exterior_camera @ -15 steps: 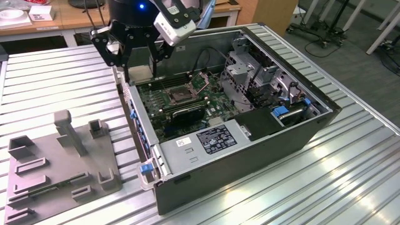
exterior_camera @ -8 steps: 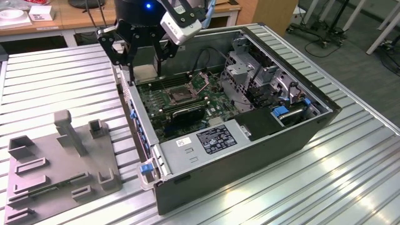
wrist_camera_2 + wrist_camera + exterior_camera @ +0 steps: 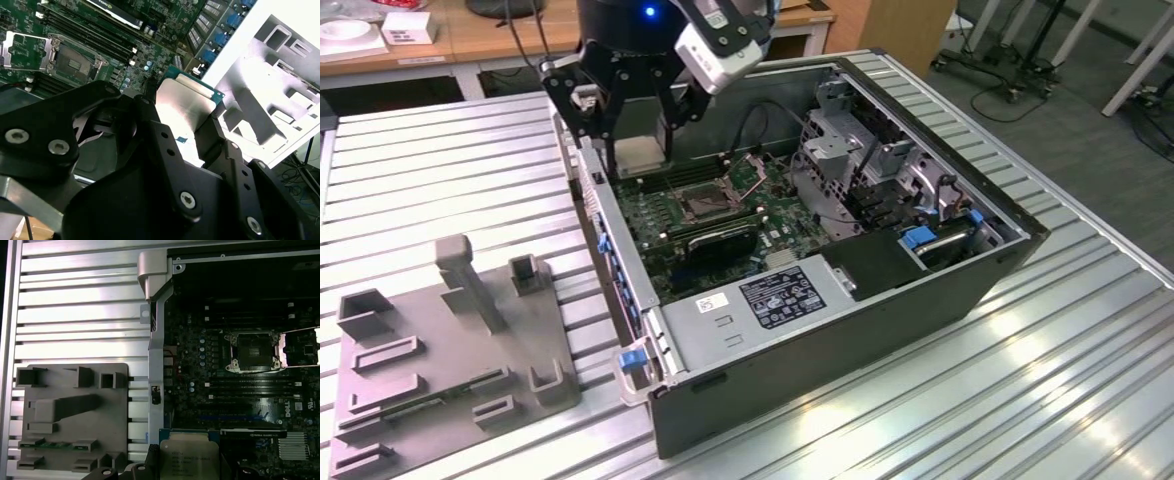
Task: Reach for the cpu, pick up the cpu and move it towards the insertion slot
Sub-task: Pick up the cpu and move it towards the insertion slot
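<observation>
The claw grips the cpu, lifted above the open computer case at its far edge. The carrying step is under way. The insertion slot, bracket open, lies near; reaching it calls for lowering the chip squarely.

Open computer case lying on a slatted metal table; white-labelled power supply inside. Grey plastic tray beside it. Desk behind.
</observation>
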Motion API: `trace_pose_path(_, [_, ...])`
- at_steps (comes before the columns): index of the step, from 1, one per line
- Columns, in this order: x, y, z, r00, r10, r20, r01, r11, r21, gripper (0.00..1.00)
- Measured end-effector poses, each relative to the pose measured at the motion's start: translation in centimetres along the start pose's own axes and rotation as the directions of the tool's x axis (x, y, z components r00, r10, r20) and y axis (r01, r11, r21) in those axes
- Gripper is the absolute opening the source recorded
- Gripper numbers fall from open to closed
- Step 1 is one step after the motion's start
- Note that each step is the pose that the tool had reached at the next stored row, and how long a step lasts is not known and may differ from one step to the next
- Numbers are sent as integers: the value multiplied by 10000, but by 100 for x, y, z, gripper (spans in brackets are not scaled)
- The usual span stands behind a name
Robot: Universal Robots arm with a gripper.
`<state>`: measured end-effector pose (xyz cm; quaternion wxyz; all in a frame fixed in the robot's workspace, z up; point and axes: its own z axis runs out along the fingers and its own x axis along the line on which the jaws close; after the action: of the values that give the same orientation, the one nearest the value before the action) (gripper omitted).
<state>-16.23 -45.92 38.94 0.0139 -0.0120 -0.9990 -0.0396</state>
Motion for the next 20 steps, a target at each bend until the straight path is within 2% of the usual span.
trace_pose_path(20, [-213,5,-6,10000,-1,0,1,10000,0,54])
